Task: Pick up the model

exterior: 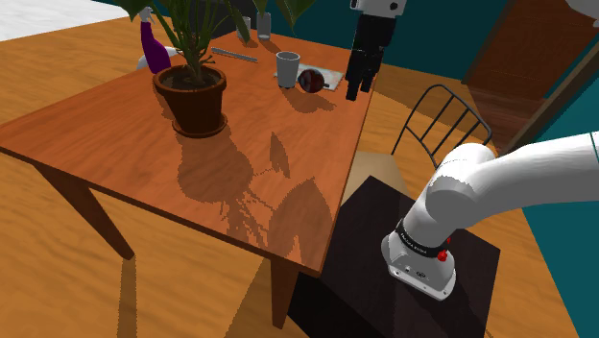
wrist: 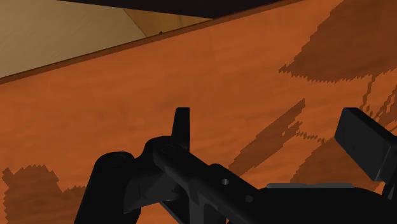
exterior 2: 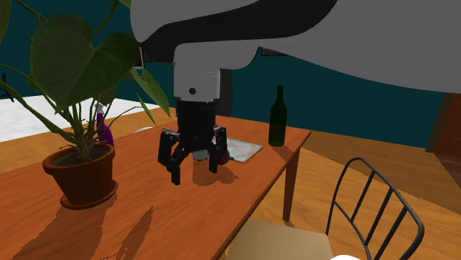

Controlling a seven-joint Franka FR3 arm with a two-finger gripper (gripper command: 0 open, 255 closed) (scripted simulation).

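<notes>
Dark red, the model [exterior: 312, 80] sits at the far edge of the counter [exterior: 125, 125], so we hang the tool [exterior: 360, 88] near it, spread wide and empty, ready to descend.

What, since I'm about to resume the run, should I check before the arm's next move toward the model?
1. Fingers apart: ok, the gripper is open.
2. Gripper empty: ok.
3. Gripper over the model: not ok, it hangs beside it, toward the shoulder view's right.
4. Cup out of the path: ok, it stands on the model's far side.
5. Model's grasp width: cannot tell; it looks dark red and rounded, on a grey mat.
</notes>
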